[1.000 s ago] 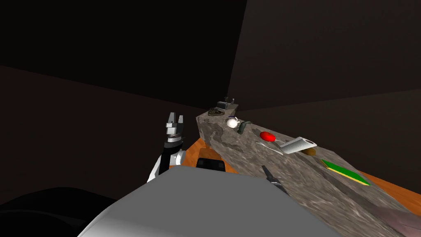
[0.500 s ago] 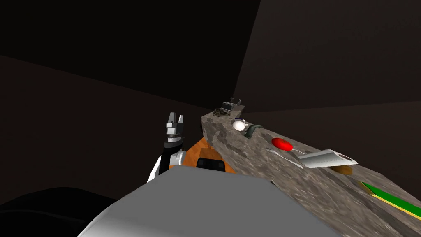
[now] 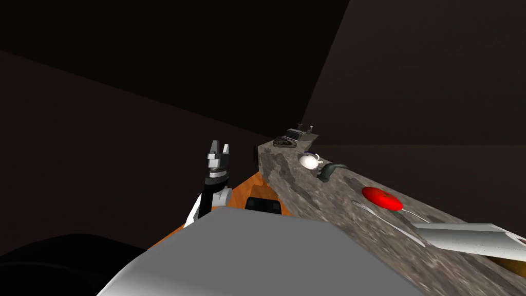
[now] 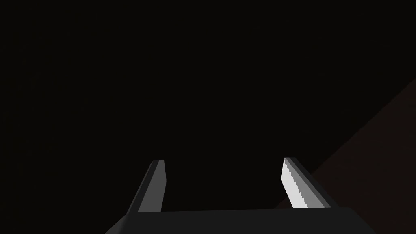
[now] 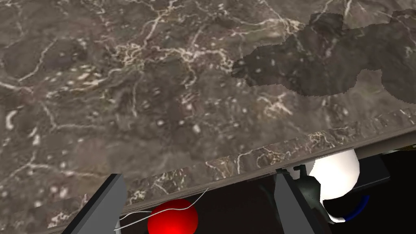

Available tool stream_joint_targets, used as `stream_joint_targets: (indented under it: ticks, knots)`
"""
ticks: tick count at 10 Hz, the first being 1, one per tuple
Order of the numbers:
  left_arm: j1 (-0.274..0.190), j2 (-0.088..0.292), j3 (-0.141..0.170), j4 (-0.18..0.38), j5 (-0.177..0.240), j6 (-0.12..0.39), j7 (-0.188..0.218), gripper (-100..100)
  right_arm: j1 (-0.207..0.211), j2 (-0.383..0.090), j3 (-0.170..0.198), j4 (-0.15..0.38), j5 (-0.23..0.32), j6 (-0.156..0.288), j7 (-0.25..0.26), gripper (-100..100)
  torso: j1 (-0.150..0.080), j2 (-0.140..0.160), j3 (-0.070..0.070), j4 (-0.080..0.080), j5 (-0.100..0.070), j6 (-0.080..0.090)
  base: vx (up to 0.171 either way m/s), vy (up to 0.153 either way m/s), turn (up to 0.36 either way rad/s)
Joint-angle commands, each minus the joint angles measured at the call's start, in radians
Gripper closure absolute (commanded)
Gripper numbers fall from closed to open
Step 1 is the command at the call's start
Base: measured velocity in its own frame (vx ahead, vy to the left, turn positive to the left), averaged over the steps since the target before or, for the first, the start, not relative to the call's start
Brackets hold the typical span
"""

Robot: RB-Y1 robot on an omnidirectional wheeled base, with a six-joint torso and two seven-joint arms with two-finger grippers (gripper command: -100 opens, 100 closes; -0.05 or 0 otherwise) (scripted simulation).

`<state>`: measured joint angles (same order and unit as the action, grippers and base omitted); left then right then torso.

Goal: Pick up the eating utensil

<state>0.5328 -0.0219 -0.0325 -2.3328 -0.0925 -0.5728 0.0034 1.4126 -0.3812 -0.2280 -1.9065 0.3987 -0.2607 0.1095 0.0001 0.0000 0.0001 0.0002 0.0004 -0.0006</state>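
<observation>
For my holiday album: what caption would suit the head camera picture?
A fork lies on the marbled counter beside a round red thing, left gripper open nearby.

Brown white-veined marble counter (image 3: 303, 190), red tomato (image 3: 382, 198), white teapot (image 3: 308, 161), grey fork (image 3: 388, 224).

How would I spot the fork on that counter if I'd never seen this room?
Find the long marbled grey-brown counter on the robot's right. Partway along, a red round thing sits near a white roll. The fork lies flat beside them: thin, pale grey, with tines at one end.
</observation>
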Motion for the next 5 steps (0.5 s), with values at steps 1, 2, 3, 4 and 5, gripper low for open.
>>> stream_joint_targets:
  ticks: [1, 2, 3, 4, 5]
  knots:
    - [0.0, 0.0, 0.0, 0.0, 0.0, 0.0, 0.0, 0, 0.038, -0.019, -0.006, 0.007, 0.013, 0.007, -0.003, -100, 0.0, 0.0, 0.0, 0.0, 0.0, 0.0, 0.04, 0.008, 0.157]
    - [0.0, 0.0, 0.0, 0.0, 0.0, 0.0, 0.0, 0, 0.072, -0.048, -0.011, 0.019, 0.037, 0.018, -0.006, -100, 0.0, 0.0, 0.0, 0.0, 0.0, 0.001, 0.033, 0.002, 0.314]
    - [0.0, 0.0, 0.0, 0.0, 0.0, 0.0, 0.0, 0, 0.111, -0.079, -0.015, 0.029, 0.061, 0.028, -0.009, -100, -0.001, 0.001, 0.0, 0.0, 0.0, 0.0, 0.036, -0.021, 0.42]
    - [0.0, 0.0, 0.0, 0.0, 0.0, 0.0, 0.0, 0, 0.12, -0.079, -0.015, 0.029, 0.061, 0.028, -0.009, -100, -0.003, 0.0, 0.0, 0.0, -0.001, 0.0, 0.023, -0.036, 0.14]
    - [0.0, 0.0, 0.0, 0.0, 0.0, 0.0, 0.0, 0, 0.157, -0.11, -0.018, 0.038, 0.084, 0.038, -0.013, -100, -0.003, 0.001, 0.0, 0.0, -0.001, 0.001, 0.017, -0.033, 0.301]
